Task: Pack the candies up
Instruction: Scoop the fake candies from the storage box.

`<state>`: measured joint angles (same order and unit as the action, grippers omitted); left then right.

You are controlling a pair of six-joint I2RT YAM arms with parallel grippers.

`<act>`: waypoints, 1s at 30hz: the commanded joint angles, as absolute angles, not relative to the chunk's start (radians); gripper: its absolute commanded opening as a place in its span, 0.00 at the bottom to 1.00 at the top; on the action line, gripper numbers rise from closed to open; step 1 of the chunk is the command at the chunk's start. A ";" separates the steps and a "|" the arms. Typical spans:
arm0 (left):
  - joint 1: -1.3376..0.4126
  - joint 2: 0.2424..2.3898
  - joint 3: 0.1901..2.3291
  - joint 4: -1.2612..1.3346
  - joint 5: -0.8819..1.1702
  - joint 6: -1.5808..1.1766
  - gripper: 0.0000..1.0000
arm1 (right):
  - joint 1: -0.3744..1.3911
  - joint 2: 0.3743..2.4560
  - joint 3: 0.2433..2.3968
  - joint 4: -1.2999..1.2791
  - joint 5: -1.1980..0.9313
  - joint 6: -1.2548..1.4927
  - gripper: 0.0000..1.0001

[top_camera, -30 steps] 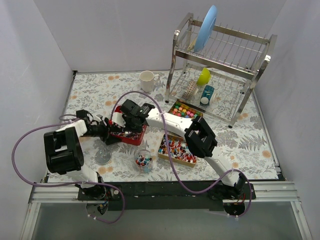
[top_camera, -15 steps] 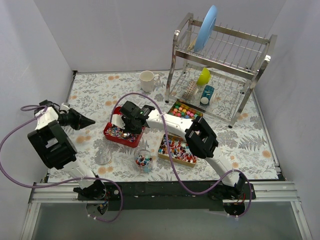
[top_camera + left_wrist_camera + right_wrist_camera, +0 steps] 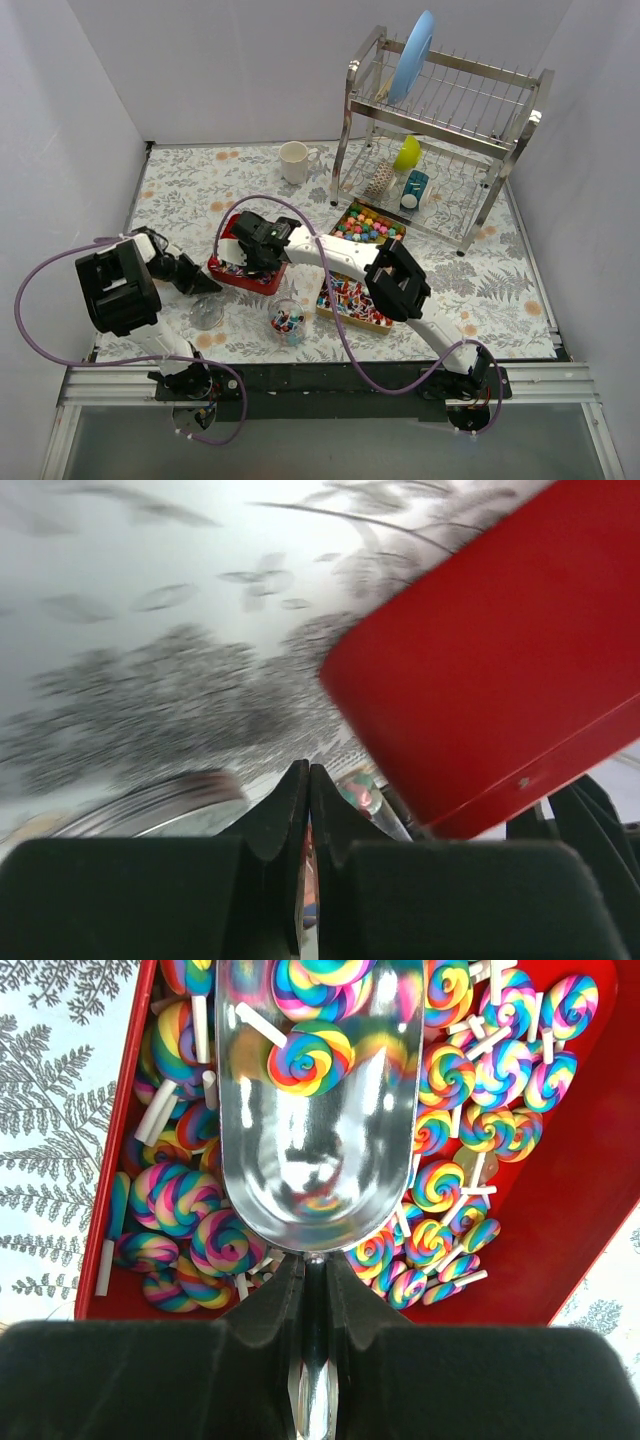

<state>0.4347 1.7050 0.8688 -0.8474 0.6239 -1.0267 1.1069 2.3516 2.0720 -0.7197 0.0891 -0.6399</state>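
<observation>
Swung back in from the counter's left edge, the left gripper sits just beside the red tray, fingers pressed together on nothing visible. Its own view is blurred. Rainbow-swirl lollipops, too many to count, fill that tray directly under the right gripper, which clamps the handle of a metal scoop. At least two lollipops lie in the scoop's bowl. From above, the right arm hides much of the tray. To that gripper's right lie two gold trays of sweets. Nearer the arm bases stands one clear cup of candies, and beyond the gripper one white mug.
</observation>
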 commanded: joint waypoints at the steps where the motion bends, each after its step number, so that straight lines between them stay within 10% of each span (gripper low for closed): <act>1: 0.338 1.654 0.865 -0.703 0.615 -1.080 0.00 | 1.120 2.393 2.101 -0.769 0.080 -0.664 0.01; 30: 0.348 1.513 0.867 -0.781 0.818 -1.008 0.00 | 0.940 2.209 1.853 -0.495 -0.370 -0.474 0.01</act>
